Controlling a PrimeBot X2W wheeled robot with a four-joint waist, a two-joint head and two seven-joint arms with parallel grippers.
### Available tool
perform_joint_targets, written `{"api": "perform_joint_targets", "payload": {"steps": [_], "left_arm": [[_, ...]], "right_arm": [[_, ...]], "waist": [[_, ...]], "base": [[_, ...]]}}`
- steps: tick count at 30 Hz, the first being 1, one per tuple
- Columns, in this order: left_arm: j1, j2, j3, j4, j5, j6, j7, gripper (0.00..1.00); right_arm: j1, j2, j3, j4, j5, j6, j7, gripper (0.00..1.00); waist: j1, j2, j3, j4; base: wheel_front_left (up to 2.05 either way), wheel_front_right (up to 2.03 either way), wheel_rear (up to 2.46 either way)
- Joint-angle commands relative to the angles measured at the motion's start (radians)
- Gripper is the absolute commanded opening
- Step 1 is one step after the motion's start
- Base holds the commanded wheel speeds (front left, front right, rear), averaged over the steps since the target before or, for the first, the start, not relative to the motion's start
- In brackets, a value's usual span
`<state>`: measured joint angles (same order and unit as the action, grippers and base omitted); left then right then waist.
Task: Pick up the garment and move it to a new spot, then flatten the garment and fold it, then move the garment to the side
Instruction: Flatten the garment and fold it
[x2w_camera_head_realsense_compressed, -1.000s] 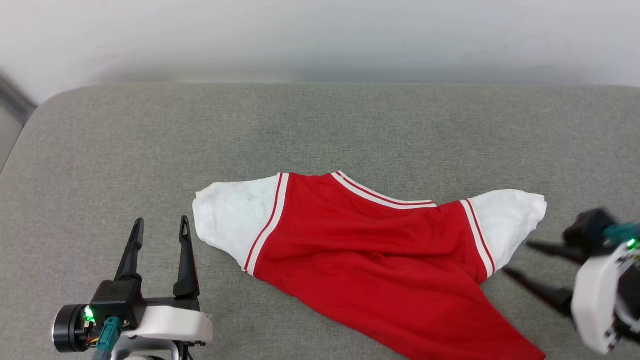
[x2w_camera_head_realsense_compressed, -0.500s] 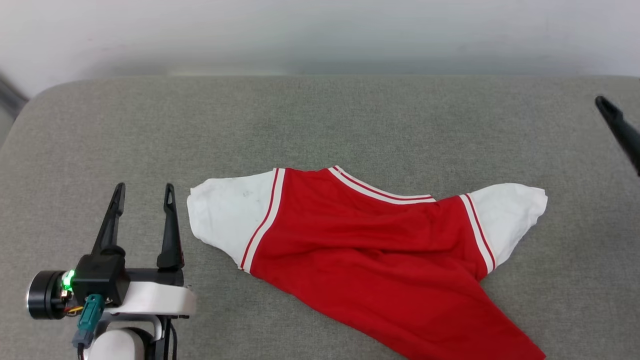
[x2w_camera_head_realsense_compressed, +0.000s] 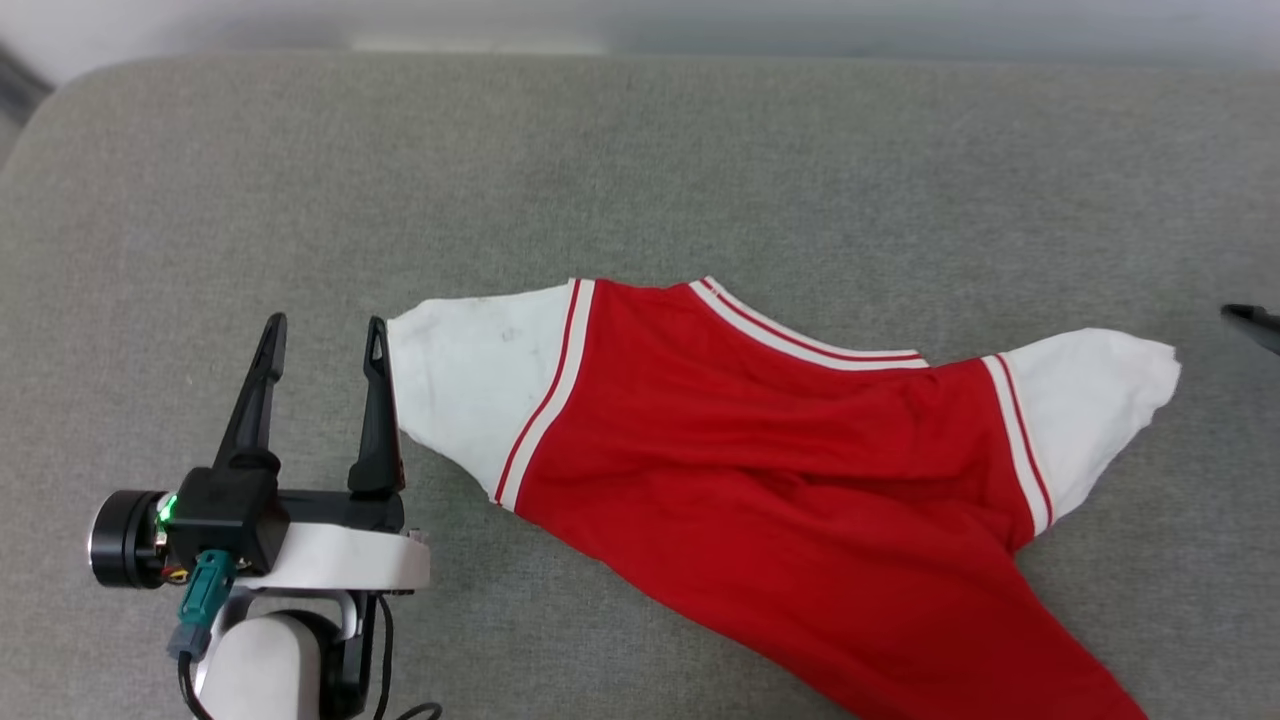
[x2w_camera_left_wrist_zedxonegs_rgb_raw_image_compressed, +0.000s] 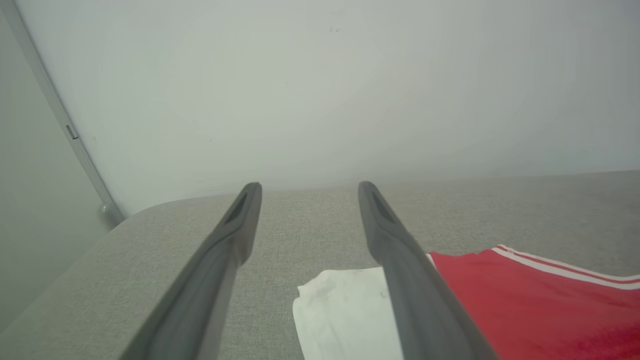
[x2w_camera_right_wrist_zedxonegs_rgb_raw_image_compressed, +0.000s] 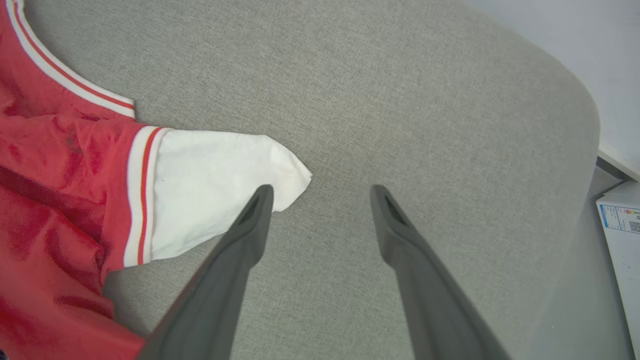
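Red garment (x2w_camera_head_realsense_compressed: 760, 480) on grey cushion (x2w_camera_head_realsense_compressed: 640, 170), open room past its side edges.

red/white garment (x2w_camera_head_realsense_compressed: 760, 470), rumpled, on grey surface (x2w_camera_head_realsense_compressed: 640, 170)

The left gripper (x2w_camera_head_realsense_compressed: 326, 325) is showing two long dark fingers (x2w_camera_head_realsense_compressed: 255, 410), each tapering to a slotted tip. Behind the jaws a black block (x2w_camera_head_realsense_compressed: 228, 520) is carrying a glowing green light (x2w_camera_head_realsense_compressed: 167, 510), and a black cylinder (x2w_camera_head_realsense_compressed: 120, 538) with a silvery rim is sticking out beside it. A teal connector (x2w_camera_head_realsense_compressed: 203, 590) is hanging below the block, and black cables (x2w_camera_head_realsense_compressed: 385, 650) are trailing past the white wrist shell (x2w_camera_head_realsense_compressed: 330, 562). The right gripper (x2w_camera_right_wrist_zedxonegs_rgb_raw_image_compressed: 321, 190) is showing matching matte grey-black fingers, each with a recessed slot near its tip.
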<state>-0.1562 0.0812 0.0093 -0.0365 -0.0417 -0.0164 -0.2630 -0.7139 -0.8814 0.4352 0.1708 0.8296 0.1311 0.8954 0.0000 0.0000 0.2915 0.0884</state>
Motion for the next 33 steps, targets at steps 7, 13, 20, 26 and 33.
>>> {"api": "perform_joint_targets", "payload": {"steps": [7, 13, 20, 26, 33], "left_arm": [[-0.059, -0.015, -0.022, -0.024, -0.013, 0.007, -0.002, 1.0], [-0.083, -0.021, -0.03, -0.031, -0.015, 0.016, -0.002, 1.0], [-0.08, -0.023, -0.021, -0.02, -0.017, 0.019, -0.002, 1.0], [-0.092, -0.005, 0.0, -0.005, -0.02, -0.002, -0.002, 1.0], [-0.183, 0.095, 0.029, 0.055, -0.04, -0.062, 0.03, 1.0]], "right_arm": [[-0.09, 0.036, 0.087, 0.084, -0.053, -0.001, 0.131, 1.0], [-0.045, 0.071, 0.198, 0.143, -0.056, 0.0, 0.121, 1.0], [-0.041, 0.088, 0.259, 0.158, -0.012, 0.001, 0.017, 0.0], [-0.06, 0.03, 0.248, 0.133, 0.021, 0.001, -0.158, 0.0], [-0.004, -0.052, 0.272, 0.038, 0.059, -0.001, -0.324, 0.0]], "waist": [[0.0, 0.0, 0.127, 0.052], [0.0, 0.0, 0.173, 0.067], [0.0, 0.0, 0.164, 0.059], [0.0, 0.0, 0.093, 0.046], [0.0, 0.0, 0.025, 0.024]], "base": [[0.0, 0.0, 0.0], [0.0, 0.0, 0.0], [0.0, 0.0, 0.0], [0.0, 0.0, 0.0], [0.0, 0.0, 0.0]]}}
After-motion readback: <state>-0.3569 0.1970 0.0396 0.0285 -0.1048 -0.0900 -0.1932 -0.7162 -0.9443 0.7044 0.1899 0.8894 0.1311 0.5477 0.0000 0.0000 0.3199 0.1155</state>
